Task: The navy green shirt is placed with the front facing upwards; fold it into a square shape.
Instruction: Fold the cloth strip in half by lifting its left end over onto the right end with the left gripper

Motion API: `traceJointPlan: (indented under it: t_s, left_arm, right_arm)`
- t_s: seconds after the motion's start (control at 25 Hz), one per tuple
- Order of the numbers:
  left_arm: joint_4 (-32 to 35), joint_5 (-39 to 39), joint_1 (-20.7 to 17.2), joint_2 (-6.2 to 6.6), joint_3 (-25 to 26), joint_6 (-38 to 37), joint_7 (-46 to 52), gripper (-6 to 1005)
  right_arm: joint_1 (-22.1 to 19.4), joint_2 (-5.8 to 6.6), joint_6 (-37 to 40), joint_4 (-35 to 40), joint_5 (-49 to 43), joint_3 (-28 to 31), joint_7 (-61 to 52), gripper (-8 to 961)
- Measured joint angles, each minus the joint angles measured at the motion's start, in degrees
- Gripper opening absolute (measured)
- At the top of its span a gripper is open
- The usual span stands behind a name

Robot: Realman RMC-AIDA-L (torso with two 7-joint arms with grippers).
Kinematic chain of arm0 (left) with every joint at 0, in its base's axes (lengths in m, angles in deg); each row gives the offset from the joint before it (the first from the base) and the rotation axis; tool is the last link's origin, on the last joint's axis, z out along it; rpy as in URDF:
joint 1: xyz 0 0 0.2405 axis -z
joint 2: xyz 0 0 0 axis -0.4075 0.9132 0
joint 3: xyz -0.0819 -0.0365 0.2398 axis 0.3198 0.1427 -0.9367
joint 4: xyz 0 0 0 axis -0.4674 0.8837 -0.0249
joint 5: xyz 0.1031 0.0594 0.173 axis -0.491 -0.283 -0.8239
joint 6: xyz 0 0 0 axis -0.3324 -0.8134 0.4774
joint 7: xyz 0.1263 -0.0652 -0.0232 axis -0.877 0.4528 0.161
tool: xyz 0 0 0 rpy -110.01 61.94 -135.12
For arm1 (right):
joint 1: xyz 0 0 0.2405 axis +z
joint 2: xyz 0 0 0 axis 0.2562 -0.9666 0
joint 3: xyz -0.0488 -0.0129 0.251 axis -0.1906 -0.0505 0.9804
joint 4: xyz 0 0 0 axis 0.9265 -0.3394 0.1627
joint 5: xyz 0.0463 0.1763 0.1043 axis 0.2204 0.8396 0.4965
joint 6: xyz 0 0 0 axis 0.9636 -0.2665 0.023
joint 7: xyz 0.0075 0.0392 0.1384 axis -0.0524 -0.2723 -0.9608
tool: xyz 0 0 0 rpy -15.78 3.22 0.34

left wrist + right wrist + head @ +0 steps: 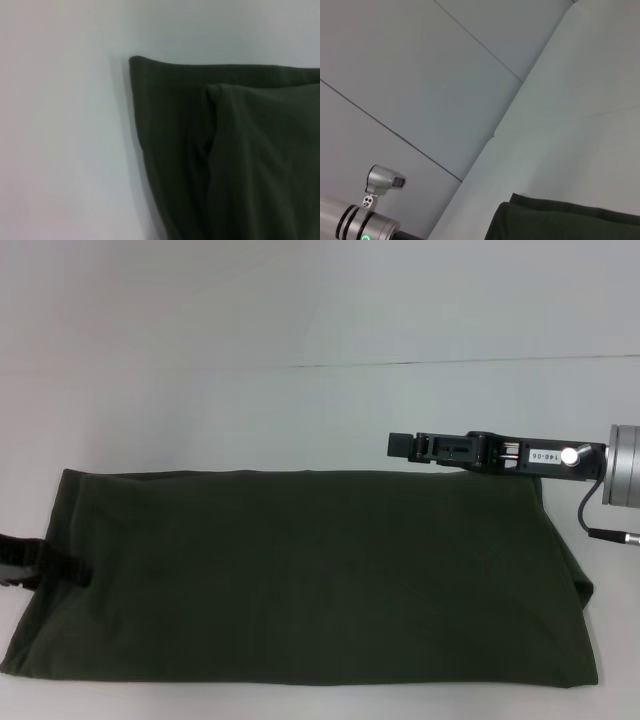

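Shirt folded into a long band across the near part of the desk.

The navy green shirt (300, 580) lies flat on the desk (300, 410), its long sides running left to right, reaching close to the near edge. The right pincer (398, 444) hangs just behind the shirt's far edge, toward the right end, pointing left. The left pincer (20, 562) sits at the shirt's left end, touching the cloth near the desk's left edge.

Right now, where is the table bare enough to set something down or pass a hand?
Bare table runs along the navy green shirt's far edge, left of the right gripper. Crowded: the shirt fills the near table, the left gripper sits at its left edge, the right gripper hangs over its far right corner.
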Motion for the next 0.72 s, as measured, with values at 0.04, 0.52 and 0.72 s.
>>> traceJointPlan:
  t_s: [0.04, 0.52, 0.72]
  left_arm:
    - [0.0, -0.1, 0.0, 0.04, 0.0, 0.1, 0.2, 749]
    - [-0.4, -0.7, -0.3, 0.16, -0.1, 1.7, 1.5, 749]
    - [-0.7, -0.8, -0.2, 0.16, -0.5, 1.8, 1.8, 749]
  right_arm:
    - [0.0, 0.0, 0.0, 0.0, 0.0, 0.0, 0.0, 776]
    - [0.3, 0.0, 0.0, 0.1, 0.0, -0.1, -0.3, 776]
    - [0.4, 0.0, 0.0, 0.3, 0.0, -0.2, -0.5, 777]
